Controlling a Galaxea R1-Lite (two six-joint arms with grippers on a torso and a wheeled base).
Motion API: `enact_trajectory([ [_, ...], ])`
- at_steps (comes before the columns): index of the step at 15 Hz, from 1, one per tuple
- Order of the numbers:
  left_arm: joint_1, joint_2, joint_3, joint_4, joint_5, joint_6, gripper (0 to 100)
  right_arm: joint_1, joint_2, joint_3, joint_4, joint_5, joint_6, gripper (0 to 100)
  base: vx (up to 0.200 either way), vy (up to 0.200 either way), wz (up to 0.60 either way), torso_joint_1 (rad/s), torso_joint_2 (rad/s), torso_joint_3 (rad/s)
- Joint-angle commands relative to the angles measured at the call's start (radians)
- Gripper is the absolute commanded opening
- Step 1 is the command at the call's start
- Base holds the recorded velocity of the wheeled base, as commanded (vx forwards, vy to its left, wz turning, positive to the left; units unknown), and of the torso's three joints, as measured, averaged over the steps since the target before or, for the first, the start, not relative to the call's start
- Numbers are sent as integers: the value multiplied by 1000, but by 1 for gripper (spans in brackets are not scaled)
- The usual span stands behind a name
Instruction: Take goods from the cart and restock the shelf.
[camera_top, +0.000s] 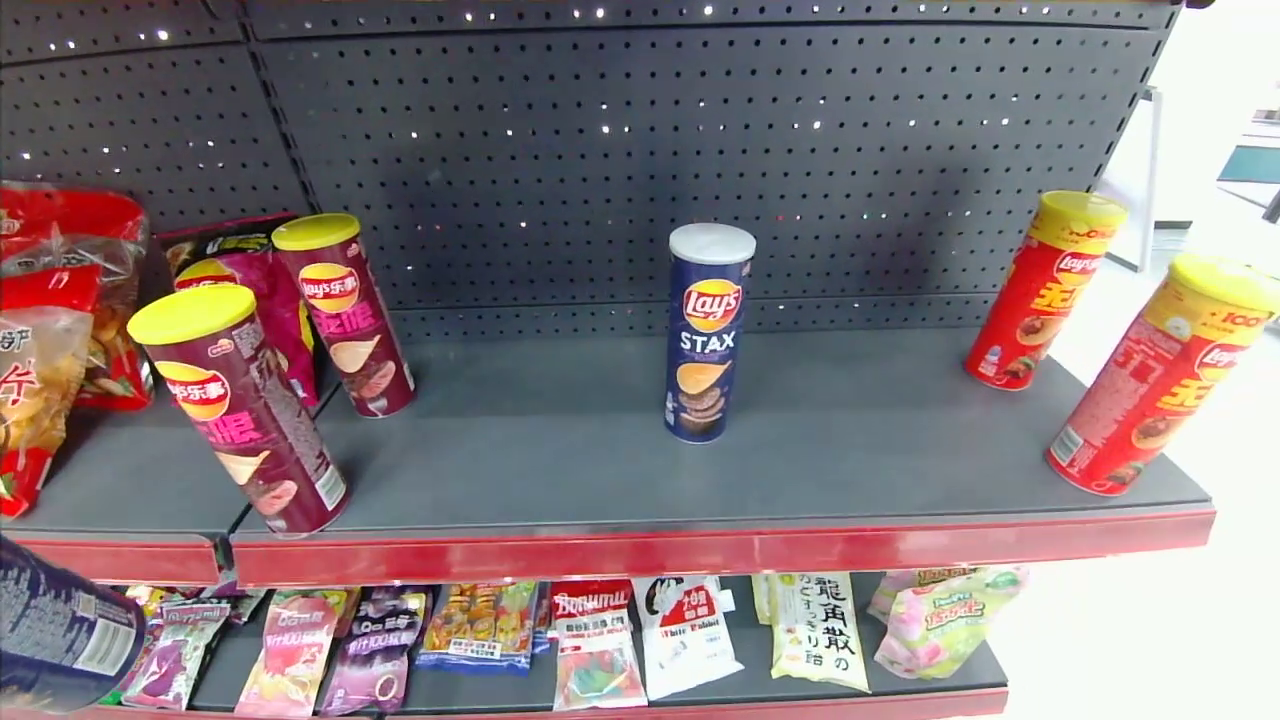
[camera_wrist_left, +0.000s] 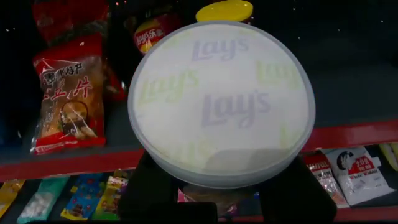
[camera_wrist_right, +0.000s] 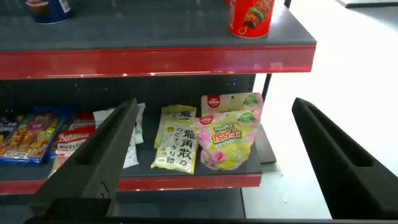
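The left claw (camera_wrist_left: 217, 202) was clamped round a blue chip can (camera_wrist_left: 221, 102), low and well left of the upright blue can (camera_top: 705, 335) on the shelf (camera_top: 560, 460). The right claw (camera_wrist_right: 217, 168) hung wide open, empty. Going in, the blue chip can risked clipping the shelf's red lip, or toppling the maroon can (camera_top: 240, 410) standing left of that upright one.

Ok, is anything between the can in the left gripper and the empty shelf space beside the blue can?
Yes: the front purple can stands at the front of the shelf, between the held can and the bare stretch left of the blue can. Going around it looks needed.
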Motion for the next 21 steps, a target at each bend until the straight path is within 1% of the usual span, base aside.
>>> enact_trajectory([
  [1, -1, -42, 17, 1, 0, 1, 0, 2, 2, -1, 0, 1, -1, 100, 0, 0, 0, 0, 0, 0],
  [2, -1, -80, 37, 5, -1, 3, 0, 2, 4, -1, 0, 12, -12, 100, 0, 0, 0, 0, 0, 0],
  [3, -1, -117, 64, 6, 0, 4, 0, 2, 2, -3, 0, 52, -21, 100, 0, 0, 0, 0, 0, 0],
  [4, 0, -135, 83, 11, 6, 6, 0, 8, 19, -46, -3, 95, -30, 100, 0, 0, 0, 0, 0, 0],
  [5, -1, -157, 90, 14, 2, 14, 0, 2, 156, -181, 0, 132, -27, 100, 0, 0, 0, 0, 0, 0],
  [6, -1, -178, 112, 18, 0, 32, 0, 3, 341, -334, -3, 153, -21, 100, 0, 0, 0, 0, 0, 0],
  [7, -9, -200, 141, 18, -17, 32, 0, 31, 429, -408, -3, 213, -64, 100, 0, 0, 0, 0, 0, 0],
  [8, -18, -214, 153, 18, -38, 32, 0, 46, 469, -426, -3, 251, -105, 100, 0, 0, 0, 0, 0, 0],
  [9, -27, -238, 166, 21, -60, 32, 0, 63, 599, -487, -9, 265, -147, 100, 0, 0, 0, 0, 0, 0],
  [10, -31, -257, 169, 23, -70, 30, 0, 98, 749, -596, -28, 268, -139, 100, 0, 0, 0, 0, 0, 0],
  [11, -32, -257, 170, 21, -81, 14, 0, 171, 854, -670, -49, 267, -127, 100, 0, 0, 0, 0, 0, 0],
  [12, -34, -257, 167, 21, -87, -26, 0, 241, 947, -708, -92, 259, -105, 100, 0, 0, 0, 0, 0, 0],
  [13, -32, -257, 166, 21, -87, -48, 0, 279, 1039, -719, -164, 247, -90, 100, 0, 0, 0, 0, 0, 0],
  [14, -32, -258, 166, 21, -86, -49, 0, 293, 1093, -721, -212, 236, -88, 100, 0, 0, 0, 0, 0, 0],
  [15, -32, -260, 164, 21, -80, -49, 0, 336, 1239, -724, -365, 198, -85, 100, 0, 0, 0, 0, 0, 0],
  [16, -32, -258, 163, 21, -80, -49, 0, 344, 1268, -727, -396, 190, -82, 100, 0, 0, 0, 0, 0, 0],
  [17, -32, -252, 159, 21, -75, -49, 0, 382, 1365, -744, -476, 173, -67, 100, 0, 0, 0, 0, 0, 0],
  [20, -31, -252, 159, 21, -72, -49, 0, 421, 1490, -837, -488, 173, -47, 100, 0, 0, 0, 0, 0, 0],
  [21, -31, -250, 164, 21, -66, -49, 0, 448, 1552, -897, -488, 170, -36, 100, 0, 0, 0, 0, 0, 0],
])
